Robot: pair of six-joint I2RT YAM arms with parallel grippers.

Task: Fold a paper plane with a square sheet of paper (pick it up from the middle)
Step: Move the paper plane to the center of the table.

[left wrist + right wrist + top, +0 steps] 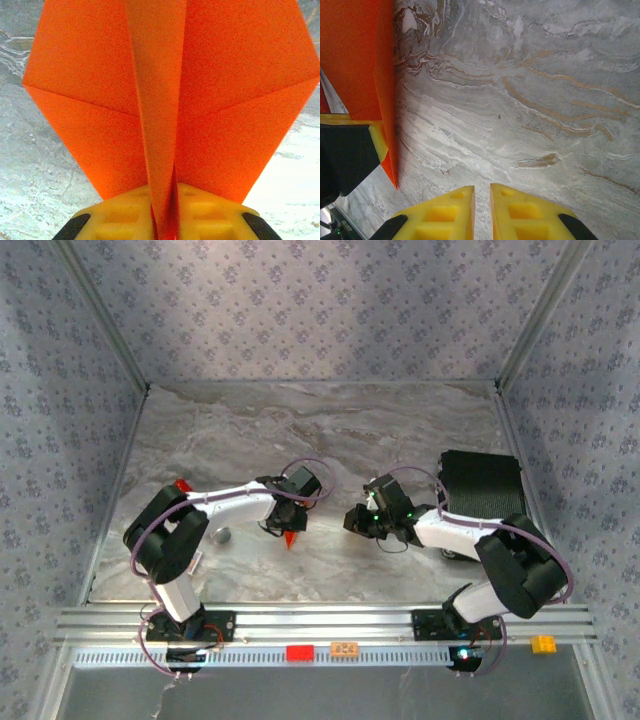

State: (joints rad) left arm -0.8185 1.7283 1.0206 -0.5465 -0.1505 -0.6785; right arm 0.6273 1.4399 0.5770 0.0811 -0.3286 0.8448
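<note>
Overhead and wrist views of 2 robot arms at a grey marble-patterned table (400, 430). The left gripper (165, 220) is clamped on the paper plane (170, 95). Its 2 yellow fingers (120, 215) press the long centre fold from either side, and 2 orange wings spread outward from the crease. From above, the plane sits near the middle of the table, its pointed orange end peeking out under that gripper; whether it touches the surface cannot be told. The right gripper (481, 195) hovers just beside it on the right and holds nothing. Its 2 yellow fingers are drawn all but together, with a slim strip of bare marble showing between them (the plane's orange edge and 1 finger of the left gripper sit at the left of its wrist view). The folding looks finished, since the paper reads as a creased dart, so the step in hand seems to be setting the plane down. The next move probably calls for lowering it gently onto bare table and loosening the grip without crushing the wings. Counted: 1 paper plane, 2 arms, 2 grippers, 1 black box (482, 483) at the right, 1 small grey round object (221, 534), 1 small red piece (182, 485) beside the left arm, and 3 small blocks (299, 652) on the front rail: 1 red, 1 orange, 1 yellow.
</note>
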